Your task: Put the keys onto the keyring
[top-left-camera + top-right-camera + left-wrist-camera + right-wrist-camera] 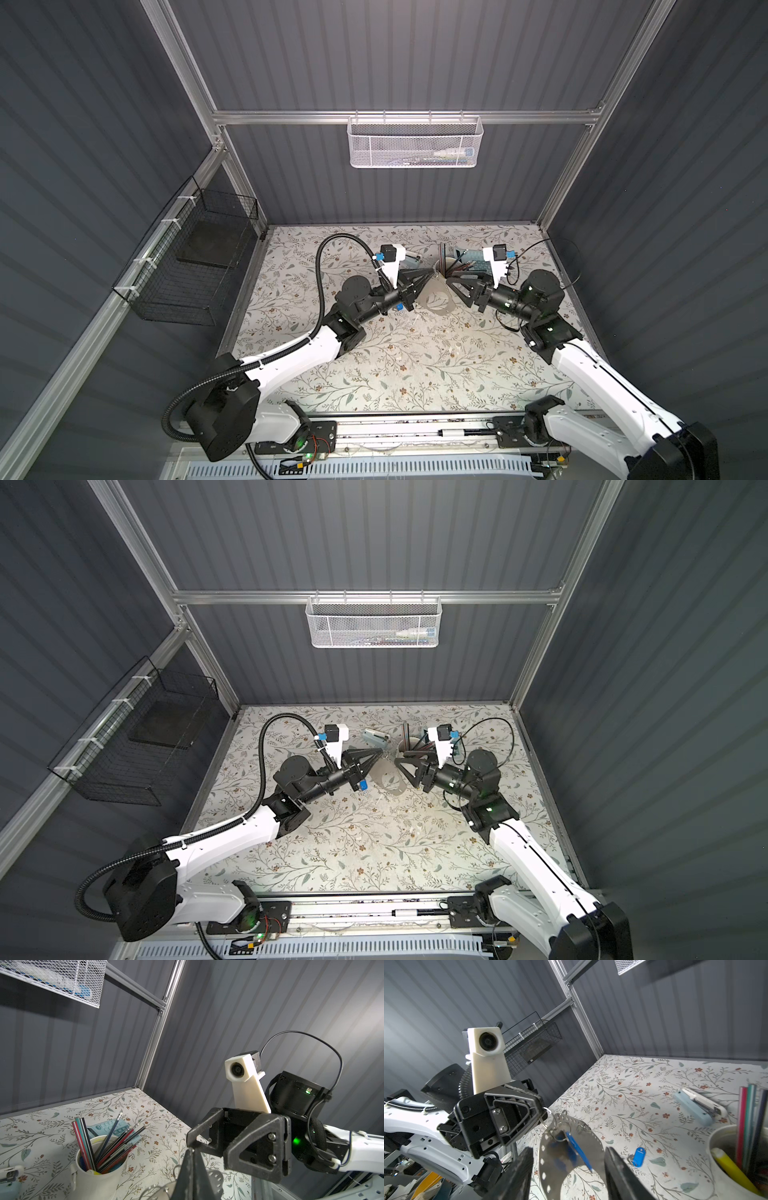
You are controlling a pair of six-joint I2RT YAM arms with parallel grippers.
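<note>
The keyring (550,1157), a flat grey metal loop with holes along its rim, hangs above the table from my left gripper (544,1113), which is shut on its upper edge. One key with a blue tag (577,1151) hangs on the loop from a small split ring. A second blue-tagged key (638,1156) lies on the table; in both top views it peeks out under the left gripper (399,306) (362,785). My right gripper (569,1176) is open, its fingertips just right of the loop's upper part without touching it. In both top views the keyring (438,308) (392,789) sits between the two grippers.
A white cup (97,1184) full of pencils stands just behind the grippers, with a teal calculator (112,1128) beyond it. A pale blue stapler (699,1109) lies at the back. A white mesh basket (415,143) hangs on the back rail, a black wire basket (187,270) on the left wall.
</note>
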